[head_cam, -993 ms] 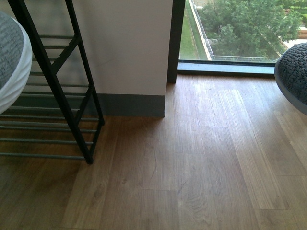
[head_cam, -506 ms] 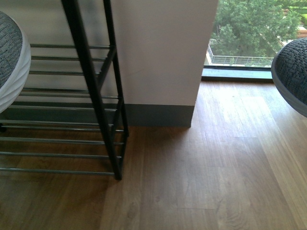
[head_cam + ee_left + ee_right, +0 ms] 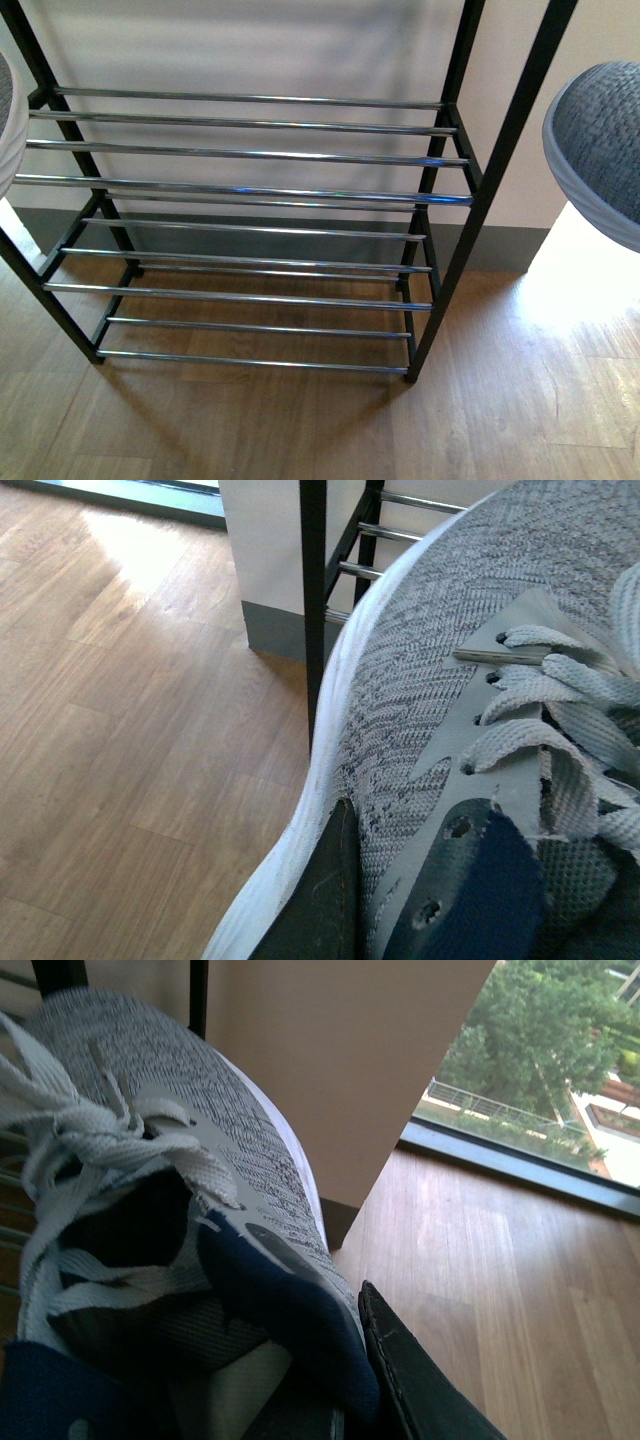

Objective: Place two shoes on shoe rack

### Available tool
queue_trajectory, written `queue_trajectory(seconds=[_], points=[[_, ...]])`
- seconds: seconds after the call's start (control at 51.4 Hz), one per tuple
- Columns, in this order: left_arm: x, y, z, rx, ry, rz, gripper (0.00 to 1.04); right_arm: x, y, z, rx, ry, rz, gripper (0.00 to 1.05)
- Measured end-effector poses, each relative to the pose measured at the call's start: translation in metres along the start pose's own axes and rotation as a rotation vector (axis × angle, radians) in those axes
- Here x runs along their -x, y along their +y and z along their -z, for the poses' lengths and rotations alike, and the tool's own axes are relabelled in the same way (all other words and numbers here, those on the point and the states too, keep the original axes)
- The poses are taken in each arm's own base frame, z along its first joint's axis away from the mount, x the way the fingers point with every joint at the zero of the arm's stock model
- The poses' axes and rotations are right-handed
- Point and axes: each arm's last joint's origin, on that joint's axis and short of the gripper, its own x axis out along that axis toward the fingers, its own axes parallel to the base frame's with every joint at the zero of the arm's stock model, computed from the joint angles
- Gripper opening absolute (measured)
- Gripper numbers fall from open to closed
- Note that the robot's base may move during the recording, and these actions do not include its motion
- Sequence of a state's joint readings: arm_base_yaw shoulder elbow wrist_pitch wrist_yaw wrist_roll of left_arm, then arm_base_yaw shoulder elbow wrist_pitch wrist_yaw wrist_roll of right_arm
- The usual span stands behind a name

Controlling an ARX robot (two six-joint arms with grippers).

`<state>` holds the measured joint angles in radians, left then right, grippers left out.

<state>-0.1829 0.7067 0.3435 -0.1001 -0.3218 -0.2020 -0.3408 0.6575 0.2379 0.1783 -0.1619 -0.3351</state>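
Left shoe (image 3: 5, 130): only a sliver shows at the left edge of the front view, up in the air by the rack's left post. Can't tell if they touch.
Left gripper (image 3: 350, 875): clamped on the left shoe's side. One dark finger (image 3: 325, 900) presses by the white sole, the other is hidden.
Rack (image 3: 240, 190): left of centre, standing on the wood floor (image 3: 520, 400) against the wall (image 3: 250, 45).
Right shoe (image 3: 600, 150): toe pokes in at the right edge, held in the air, right of the rack and clear of it.
Right gripper (image 3: 345, 1360): gripping the right shoe at the collar, with one black finger (image 3: 420, 1380) showing outside.
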Motion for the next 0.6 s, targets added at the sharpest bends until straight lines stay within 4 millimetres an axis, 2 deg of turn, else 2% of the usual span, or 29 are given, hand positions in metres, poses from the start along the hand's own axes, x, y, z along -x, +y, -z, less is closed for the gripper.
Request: queue_trajectory(seconds=[0.603], points=[[0.0000, 0.0000, 0.0000, 0.000, 0.001, 0.002, 0.02, -0.0002, -0.0003, 0.0004, -0.002, 0.005, 0.006, 0.01]])
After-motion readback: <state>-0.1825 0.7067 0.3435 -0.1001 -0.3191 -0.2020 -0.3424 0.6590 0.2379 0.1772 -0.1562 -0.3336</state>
